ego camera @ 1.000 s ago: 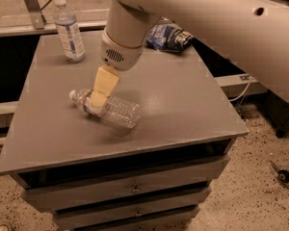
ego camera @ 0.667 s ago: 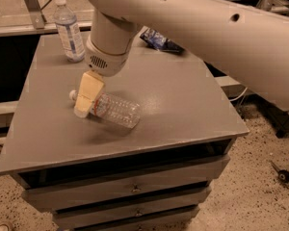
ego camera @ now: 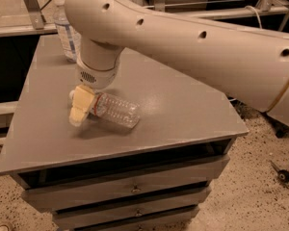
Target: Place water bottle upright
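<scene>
The water bottle (ego camera: 116, 111) is a small clear ribbed bottle with a red label band near the shoulder. It lies on its side on the grey table top (ego camera: 173, 105), left of the middle, with its neck pointing left. My gripper (ego camera: 81, 108) hangs from the large cream arm and is down at the bottle's neck end. It covers the neck and touches or nearly touches the shoulder. The bottle's body sticks out to the right of the gripper.
A second bottle (ego camera: 66, 29) with a tall white-blue label stands upright at the table's back left corner. The table is a drawer cabinet (ego camera: 130, 189). The arm (ego camera: 192, 37) spans the back and right of the table. A caster wheel (ego camera: 284, 175) is on the floor at right.
My gripper has moved left along the bottle to its neck end and lower. The arm has swung over the back of the table, hiding the blue bag there. The bottle still lies on its side.
</scene>
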